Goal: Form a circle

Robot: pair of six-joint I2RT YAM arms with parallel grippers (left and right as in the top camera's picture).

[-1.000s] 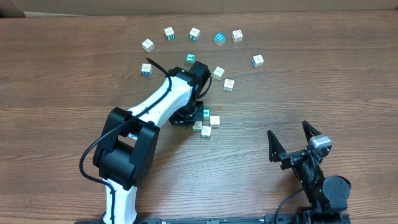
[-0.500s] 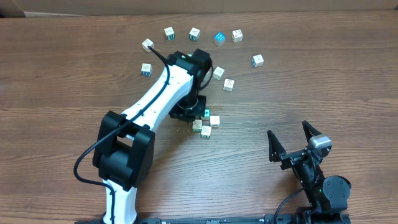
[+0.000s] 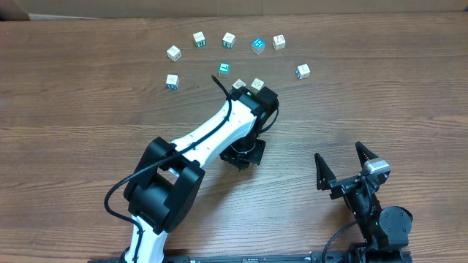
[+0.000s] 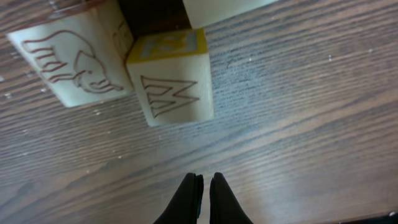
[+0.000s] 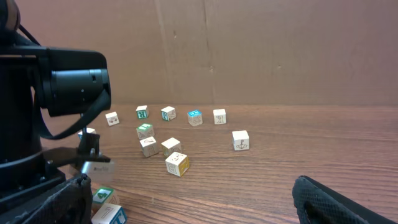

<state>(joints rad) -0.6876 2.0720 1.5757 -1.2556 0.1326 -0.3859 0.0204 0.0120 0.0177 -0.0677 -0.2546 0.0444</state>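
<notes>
cubes (image 3: 229, 39) in loose arc far across counter (image 3: 380, 88), stragglers by my left arm (image 3: 219, 135) | left jaws pinched together, empty | right jaws wide, idle | I reckon light, rigid, slidey wood: pinch opposite flat faces

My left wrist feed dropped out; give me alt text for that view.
The left claw is shut and empty over the wooden table. Ahead lie an M-marked block and, beside it, an elephant-marked block; a third block's edge shows at the top.
</notes>
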